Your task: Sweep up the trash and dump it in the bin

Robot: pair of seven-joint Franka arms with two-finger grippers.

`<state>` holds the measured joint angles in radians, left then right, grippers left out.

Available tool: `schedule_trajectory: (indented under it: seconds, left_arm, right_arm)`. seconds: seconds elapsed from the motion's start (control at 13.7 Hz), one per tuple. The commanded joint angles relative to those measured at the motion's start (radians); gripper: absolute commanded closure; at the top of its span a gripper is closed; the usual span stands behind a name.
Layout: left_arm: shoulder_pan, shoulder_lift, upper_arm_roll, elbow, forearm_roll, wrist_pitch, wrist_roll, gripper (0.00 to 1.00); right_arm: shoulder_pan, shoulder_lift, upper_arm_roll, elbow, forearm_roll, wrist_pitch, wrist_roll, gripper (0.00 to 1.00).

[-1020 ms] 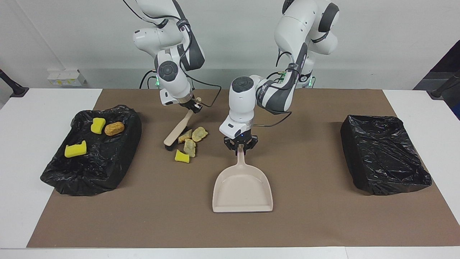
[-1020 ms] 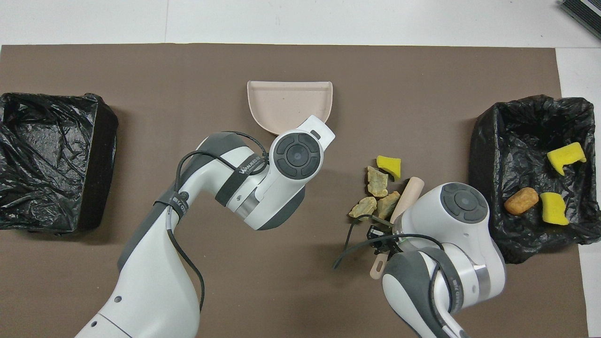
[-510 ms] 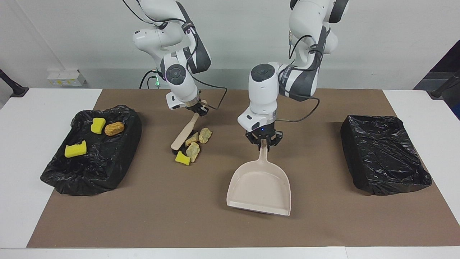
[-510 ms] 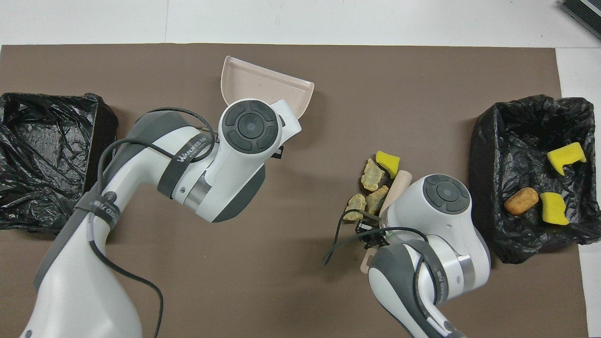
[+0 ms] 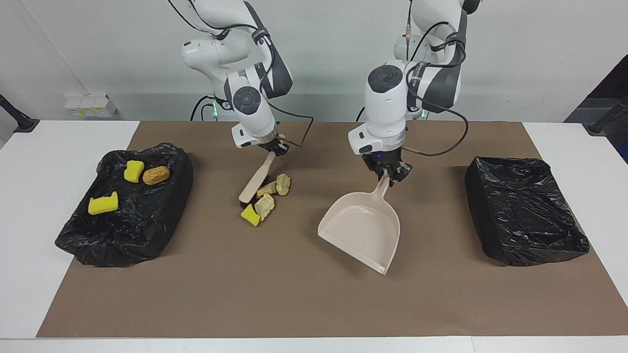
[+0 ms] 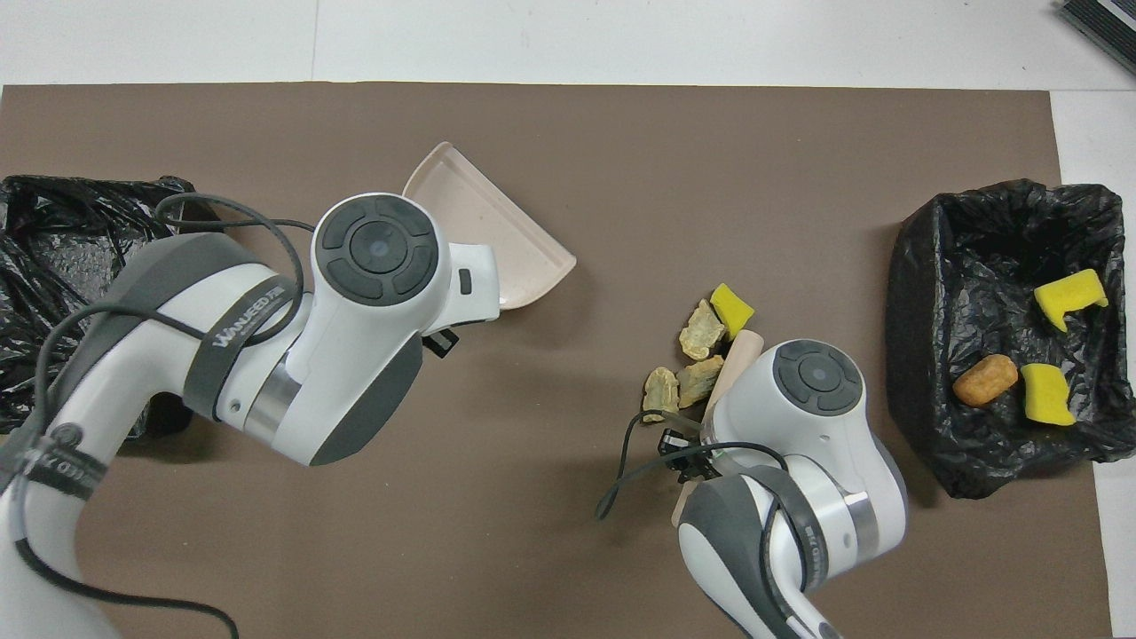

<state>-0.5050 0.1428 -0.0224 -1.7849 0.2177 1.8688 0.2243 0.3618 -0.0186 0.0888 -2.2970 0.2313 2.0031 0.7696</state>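
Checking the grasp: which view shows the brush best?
Facing view. The brush shows from handle top to bristle end, its handle in the right gripper, slanting down beside the loose scraps. Overhead, the right arm covers most of it; only part of the handle shows.

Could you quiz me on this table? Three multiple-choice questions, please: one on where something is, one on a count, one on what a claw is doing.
1. Where do the loose scraps lie?
A. in the dustpan
B. on the brown mat beside the brush
C. on the white table edge

2. How many pieces sit in the bin at the right arm's end?
A. three
B. one
C. six

3. What is the left claw doing?
A. hanging empty
B. gripping a scrap
C. shut on the dustpan's handle

Answers:
1 B: the pile touches the brush that the right claw holds.
2 A: two yellow chunks and one brown lump.
3 C: the dustpan hangs tilted from it.
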Motion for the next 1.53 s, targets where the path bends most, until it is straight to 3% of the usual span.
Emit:
schedule_trajectory:
  seconds: [0.0, 0.36, 0.51, 0.87, 1.02, 1.24, 1.46]
  left_arm:
    - [0.04, -0.107, -0.005, -0.143, 0.006, 0.0, 0.189, 1.0]
    - [0.043, -0.222, -0.005, -0.335, -0.052, 0.029, 0.38, 1.0]
    - [0.03, -0.227, -0.011, -0.347, -0.081, 0.032, 0.374, 1.0]
    - [-0.061, -0.281, -0.011, -0.516, -0.097, 0.137, 0.313, 1.0]
    - [-0.072, -0.285, -0.011, -0.527, -0.097, 0.147, 0.3, 1.0]
    - [-0.072, -0.282, -0.011, -0.539, -0.097, 0.168, 0.294, 1.0]
    - [-0.069, -0.284, -0.011, -0.539, -0.098, 0.168, 0.201, 1.0]
  right_arm:
    - [-0.003, -0.03, 0.019, -0.042, 0.023, -0.009, -0.006, 1.0]
    - [0.032, -0.038, 0.038, -0.036, 0.023, -0.04, -0.082, 1.0]
    - [0.051, -0.035, 0.04, -0.03, 0.023, -0.027, -0.139, 1.0]
    - [0.112, -0.023, 0.04, 0.011, 0.097, -0.014, -0.2, 1.0]
    - [0.117, -0.015, 0.04, 0.02, 0.138, 0.0, -0.208, 1.0]
    - [0.135, 0.022, 0.042, 0.097, 0.184, -0.015, -0.214, 1.0]
    - [0.184, 0.078, 0.043, 0.262, 0.266, -0.087, -0.211, 1.0]
